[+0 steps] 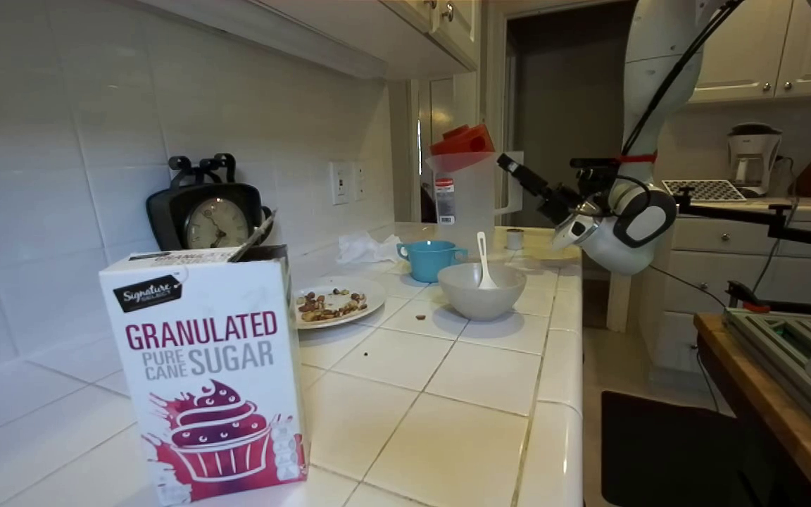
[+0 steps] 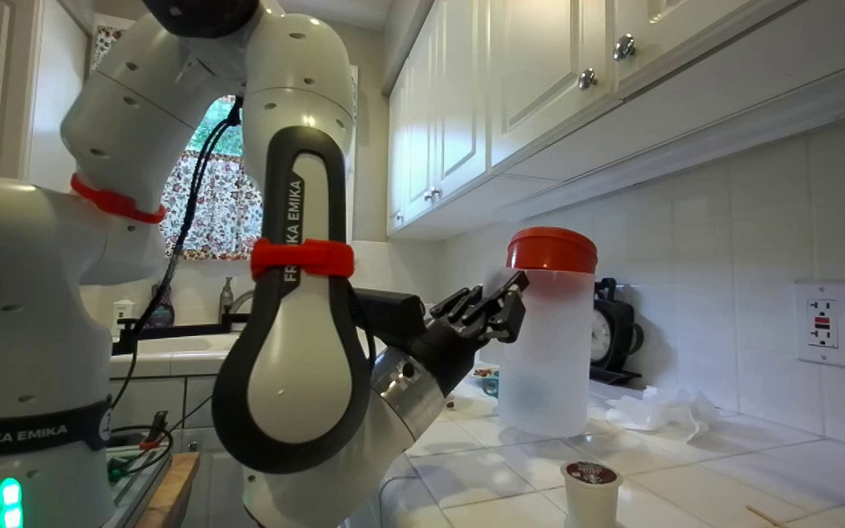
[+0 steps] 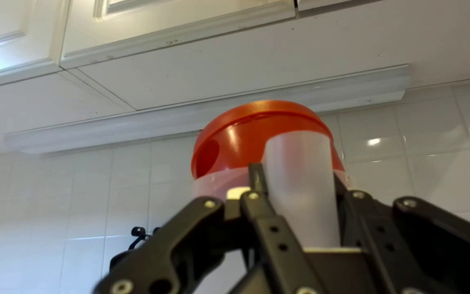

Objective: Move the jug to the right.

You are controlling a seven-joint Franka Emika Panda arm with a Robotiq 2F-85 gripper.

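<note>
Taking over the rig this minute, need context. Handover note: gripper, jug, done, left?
The gripper: shut on the handle of the jug.
Where: jug looks upright, red lid on; in an exterior view it stands behind the coffee pod. Can't tell if its base is clear of the counter.
Done: handle grasped. Whether the rightward move is complete, the pictures don't show.
Left: probably finish the move right, make sure the base is down, then release.
</note>
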